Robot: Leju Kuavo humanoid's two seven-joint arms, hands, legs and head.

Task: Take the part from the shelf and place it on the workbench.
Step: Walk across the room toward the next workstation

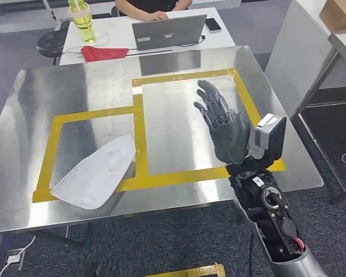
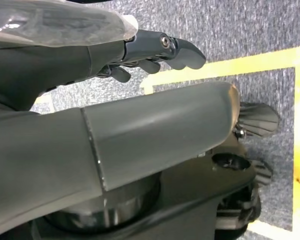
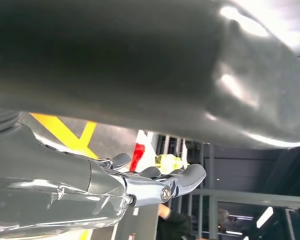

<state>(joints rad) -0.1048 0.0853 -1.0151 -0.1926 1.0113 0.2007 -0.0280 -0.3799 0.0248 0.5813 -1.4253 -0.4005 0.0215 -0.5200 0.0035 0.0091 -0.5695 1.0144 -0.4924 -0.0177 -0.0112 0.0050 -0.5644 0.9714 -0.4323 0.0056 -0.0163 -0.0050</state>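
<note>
Right hand [image 1: 223, 124] raised over workbench [image 1: 27, 213], fingers spread, holding nothing. White part [image 1: 97, 173] lies on the yellow tape frame [image 1: 138, 124]. Left hand [image 2: 141, 50] empty, fingers extended.

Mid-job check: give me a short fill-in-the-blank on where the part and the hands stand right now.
1. The white part lies on the ____ workbench.
2. It rests partly across the ____ tape frame.
3. The right hand above the bench holds ____.
4. The left hand hangs over grey ____.

Missing words: steel; yellow; nothing; carpet
</note>
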